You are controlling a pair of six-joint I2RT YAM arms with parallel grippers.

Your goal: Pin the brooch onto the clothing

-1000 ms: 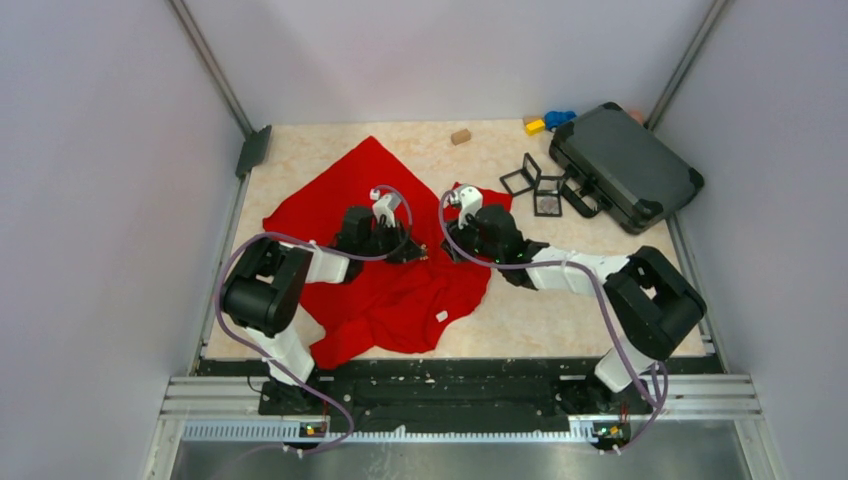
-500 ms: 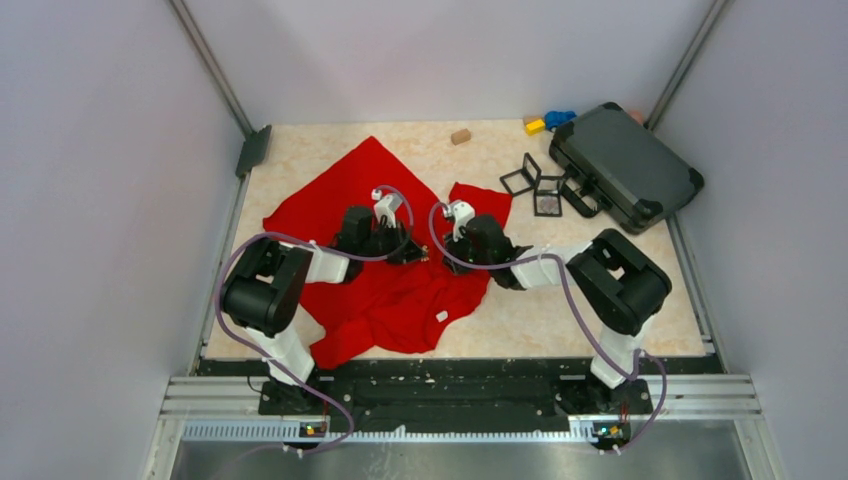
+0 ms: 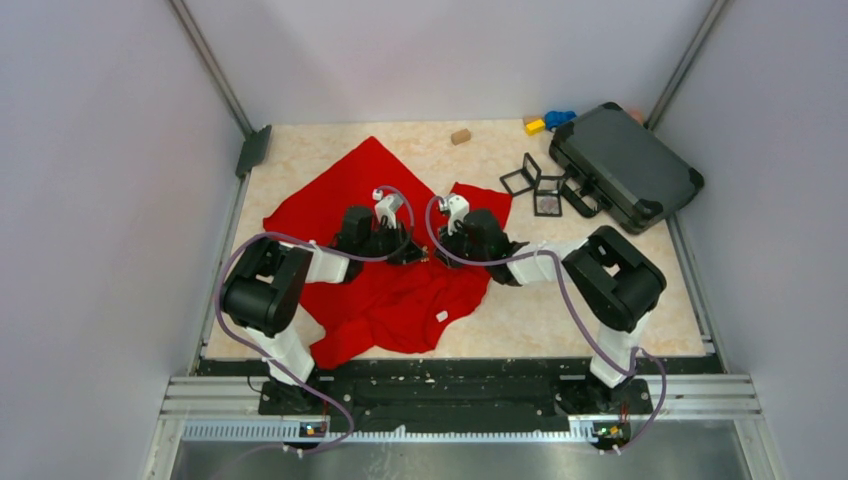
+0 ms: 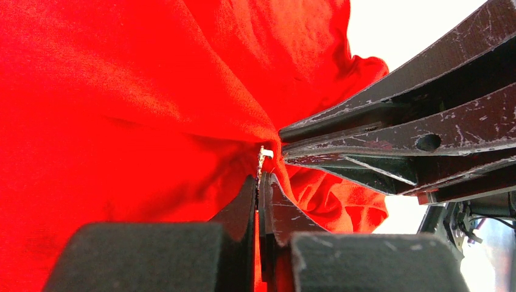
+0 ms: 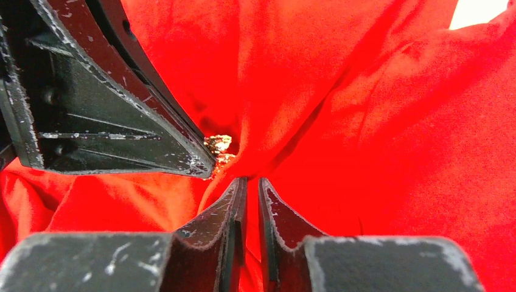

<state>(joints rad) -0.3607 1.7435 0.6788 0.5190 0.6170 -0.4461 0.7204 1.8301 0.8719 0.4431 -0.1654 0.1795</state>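
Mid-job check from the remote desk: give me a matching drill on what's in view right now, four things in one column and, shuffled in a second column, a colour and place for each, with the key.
Things:
1. clothing
2. brooch
3. case
4. small block

Colour and place:
A. black, at the far right corner
B. gold, tucked against a fold of cloth
C. tan, alone near the far edge
D. red, spread out left of centre

Pairs: 1-D, 2-B, 3-A, 4-C.
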